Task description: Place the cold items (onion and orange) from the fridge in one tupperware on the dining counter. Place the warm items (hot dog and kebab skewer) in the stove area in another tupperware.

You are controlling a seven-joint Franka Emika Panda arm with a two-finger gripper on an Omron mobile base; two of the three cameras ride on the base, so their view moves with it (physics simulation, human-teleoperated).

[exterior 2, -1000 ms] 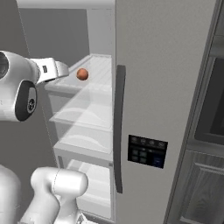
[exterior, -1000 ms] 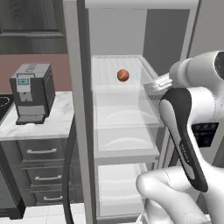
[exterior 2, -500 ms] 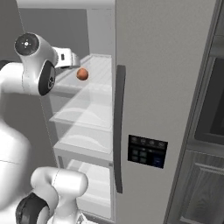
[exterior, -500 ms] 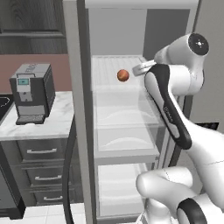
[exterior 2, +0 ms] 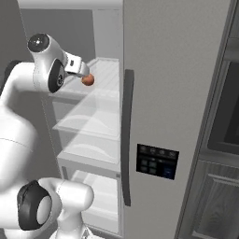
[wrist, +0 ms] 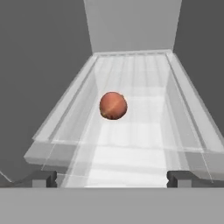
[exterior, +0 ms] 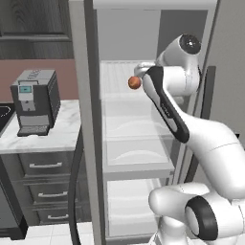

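Left base view: the onion (exterior: pixel 134 83), a round reddish-brown ball, sits on the top shelf (exterior: pixel 119 93) of the open fridge, near the shelf's front. Your arm reaches in from the right; its wrist end is just beside the onion, on the onion's right. The arm's own body hides the fingers, so jaw state can't be read here.

Right base view: same relation from the other side. The onion (exterior 2: pixel 87 80) sits just past the gripper (exterior 2: pixel 82 74), which points into the fridge at shelf height. Touching or apart: can't tell at this res.

Hand view: the clearest. Fingertips (wrist: pixel 44 178) stand at the bottom corners, wide apart, nothing between them. The onion (wrist: pixel 113 105) lies straight ahead, on the centre line, resting on the shelf (wrist: pixel 144 144), still apart from the tips. It's round, so no long axis to match; approach angle is free.

Judgement: the coming move turns on going straight fwd along the shelf, then closing. Risk: a ball may roll toward the back wall if nudged.
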